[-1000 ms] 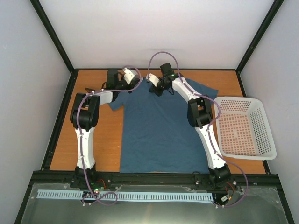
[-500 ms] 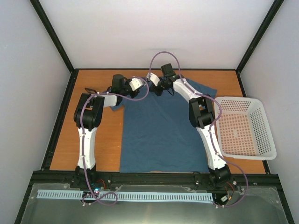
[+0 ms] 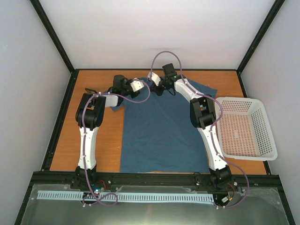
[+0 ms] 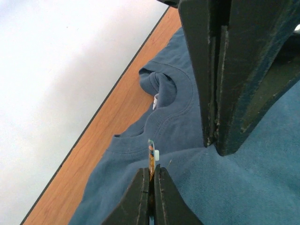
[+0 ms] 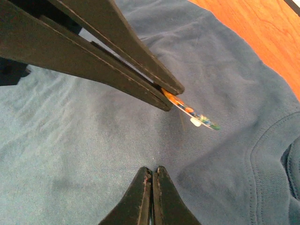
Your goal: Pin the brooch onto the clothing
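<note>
The clothing (image 3: 159, 131), a teal-blue T-shirt, lies flat on the table with its collar (image 4: 161, 89) at the far end. My left gripper (image 4: 151, 171) is shut on the brooch (image 4: 151, 152), a thin coloured disc seen edge-on with a white nub and a fine pin on its back. The brooch (image 5: 197, 116) hangs just above the fabric below the collar. My right gripper (image 5: 152, 171) is shut, with its tips pressed on the shirt a short way from the brooch. Whether any fabric is pinched does not show. From above, the left gripper (image 3: 144, 86) and right gripper (image 3: 158, 90) nearly meet.
A white mesh basket (image 3: 243, 126) stands on the right, beside the shirt's sleeve. A small black holder (image 3: 89, 90) sits on the wooden table (image 3: 70, 140) at the far left. Black frame rails edge the table.
My left gripper has carried the brooch a little lower, just below the collar, close to the right gripper. The right arm has barely shifted.
</note>
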